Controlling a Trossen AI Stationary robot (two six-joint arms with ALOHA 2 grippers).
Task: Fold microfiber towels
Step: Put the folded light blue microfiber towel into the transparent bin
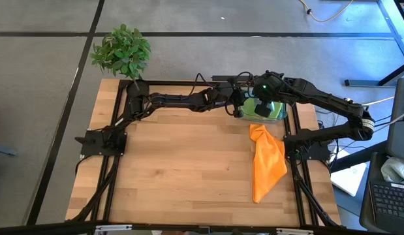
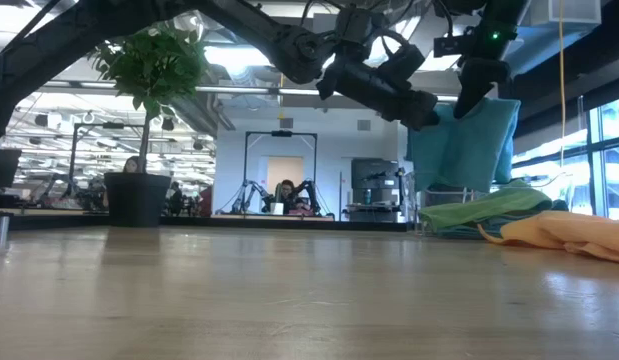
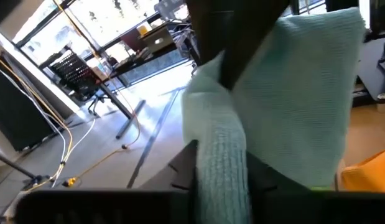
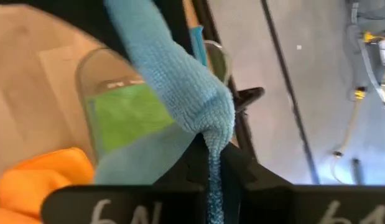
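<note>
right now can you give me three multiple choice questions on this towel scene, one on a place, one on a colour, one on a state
1. Where does the orange towel lie?
A. on the table's right side, near the clear bin
B. under the plant
C. on the floor

2. What colour is the towel inside the clear bin?
A. red
B. lime green
C. white

3. What is the right claw doing?
A. hanging open over bare wood
B. resting on the plant
C. pinching a light blue towel

Answers: 1 A, the high view shows it spread on the wood just before the bin. 2 B, the right wrist view shows green towel through the bin's wall. 3 C, blue cloth runs between its fingers.
</note>
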